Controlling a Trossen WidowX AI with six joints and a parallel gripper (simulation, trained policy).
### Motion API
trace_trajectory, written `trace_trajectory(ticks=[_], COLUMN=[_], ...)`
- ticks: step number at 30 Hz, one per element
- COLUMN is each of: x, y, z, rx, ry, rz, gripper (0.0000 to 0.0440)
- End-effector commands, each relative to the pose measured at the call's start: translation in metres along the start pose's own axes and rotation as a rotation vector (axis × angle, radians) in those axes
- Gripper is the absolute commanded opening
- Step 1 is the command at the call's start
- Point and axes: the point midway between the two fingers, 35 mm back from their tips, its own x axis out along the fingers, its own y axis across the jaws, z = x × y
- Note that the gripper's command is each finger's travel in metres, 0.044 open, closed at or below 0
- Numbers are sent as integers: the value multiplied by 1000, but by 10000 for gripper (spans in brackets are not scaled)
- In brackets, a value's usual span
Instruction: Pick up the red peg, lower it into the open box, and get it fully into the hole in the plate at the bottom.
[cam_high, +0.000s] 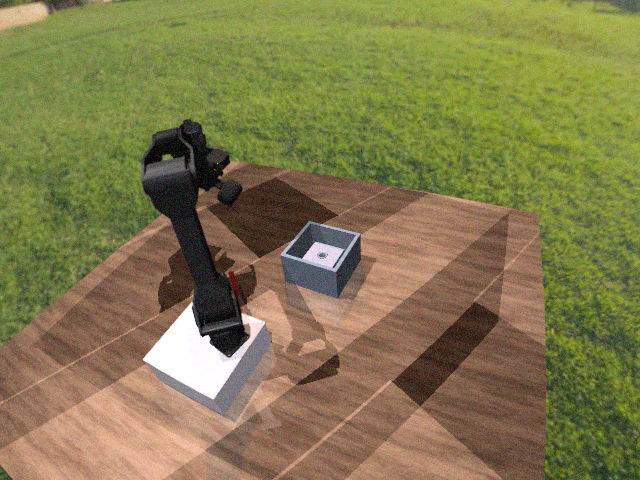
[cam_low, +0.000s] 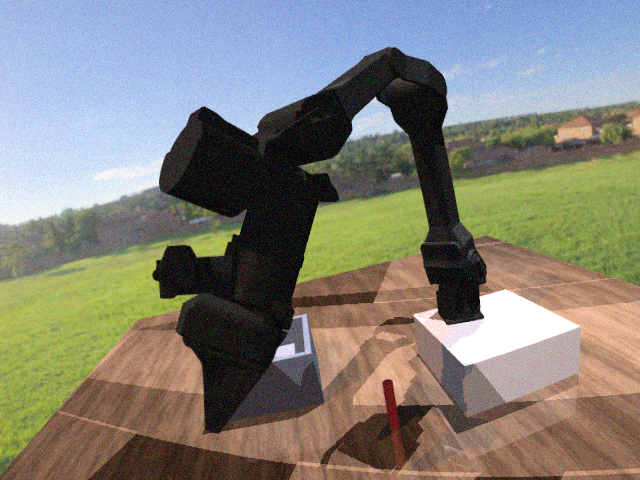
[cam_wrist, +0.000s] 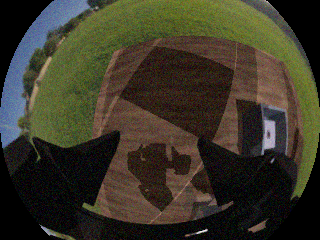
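The red peg (cam_high: 235, 288) (cam_low: 391, 408) stands upright on the table beside the arm's base, clear of the gripper; I cannot make it out in the wrist view. The open blue-grey box (cam_high: 310, 276) (cam_low: 294, 387) stands apart from it, and shows at the right in the wrist view (cam_wrist: 283, 125). The pale plate (cam_high: 311, 254) (cam_wrist: 270, 145) lies at its bottom, with a round hole visible and no peg in it. My gripper (cam_high: 225, 175) (cam_wrist: 160, 139) is open and empty, high above the table, away from the peg. In the exterior view it partly hides the box.
The arm's base stands on a white block (cam_high: 191, 356) (cam_low: 522, 330), close to the peg. The wooden table (cam_high: 439, 248) (cam_low: 124, 403) has dark shadow patches, and the arm's shadow falls around the peg. Grass lies beyond the table's edges.
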Motion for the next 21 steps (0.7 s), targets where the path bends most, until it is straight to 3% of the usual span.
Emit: trace_trajectory(ticks=[1,21], x=[-5,-34], y=[-25,-131], z=[-19,-104], rx=[124,654], ry=[78,301], rz=[-65,-457], gripper=[440,435])
